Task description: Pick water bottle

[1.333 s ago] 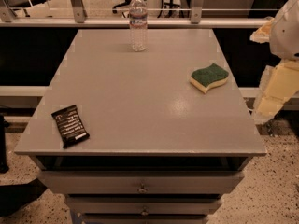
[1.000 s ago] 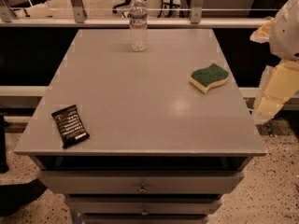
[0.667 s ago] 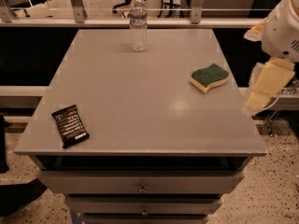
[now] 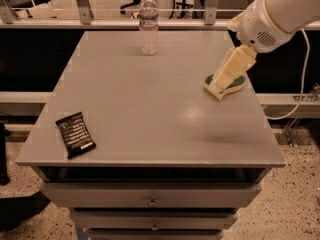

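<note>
The water bottle (image 4: 148,23) is clear and ribbed, with a white cap and a pale label band. It stands upright at the far edge of the grey table (image 4: 150,109), a little left of the middle. My gripper (image 4: 224,79) hangs from the white arm (image 4: 280,14) at the upper right. It is over the table's right side, high up in front of a sponge, and well to the right of the bottle and nearer to me. Nothing shows in the gripper.
A green and yellow sponge (image 4: 239,84) lies on the right side of the table, partly hidden behind my gripper. A black snack packet (image 4: 75,134) lies near the front left corner. Drawers (image 4: 150,201) sit under the tabletop. A rail (image 4: 100,25) runs behind the table.
My arm has swung in from the right edge of the view to over the table's right side, high up in front of the sponge. The bottle, sponge and packet have not moved.
</note>
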Tool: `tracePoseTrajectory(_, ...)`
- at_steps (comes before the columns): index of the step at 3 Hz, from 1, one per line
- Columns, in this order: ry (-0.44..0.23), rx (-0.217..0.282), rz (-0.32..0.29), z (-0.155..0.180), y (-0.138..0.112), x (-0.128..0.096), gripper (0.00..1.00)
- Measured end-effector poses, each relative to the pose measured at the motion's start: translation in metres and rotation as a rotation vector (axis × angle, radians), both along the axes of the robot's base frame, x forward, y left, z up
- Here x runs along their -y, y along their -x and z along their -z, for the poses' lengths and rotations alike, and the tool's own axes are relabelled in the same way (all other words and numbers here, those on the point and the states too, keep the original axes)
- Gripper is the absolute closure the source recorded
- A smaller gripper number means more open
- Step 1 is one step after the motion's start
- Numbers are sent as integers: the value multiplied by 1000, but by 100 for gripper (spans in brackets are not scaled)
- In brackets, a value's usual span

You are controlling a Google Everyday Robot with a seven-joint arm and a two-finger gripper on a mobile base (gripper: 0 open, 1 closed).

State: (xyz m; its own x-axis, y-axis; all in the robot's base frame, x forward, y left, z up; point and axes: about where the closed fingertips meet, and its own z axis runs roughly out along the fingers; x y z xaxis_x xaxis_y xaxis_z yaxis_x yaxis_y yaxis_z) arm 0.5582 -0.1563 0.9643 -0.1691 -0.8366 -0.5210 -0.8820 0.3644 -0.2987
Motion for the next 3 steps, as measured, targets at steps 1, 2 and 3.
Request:
tracePoseTrajectory(1,-147,68,3,2,-55,-40,0)
tracePoseTrajectory(2,-147,68,3,2,-55,-40,0)
tracePoseTrajectory(3,-191,71,14,9,-59,-46,0)
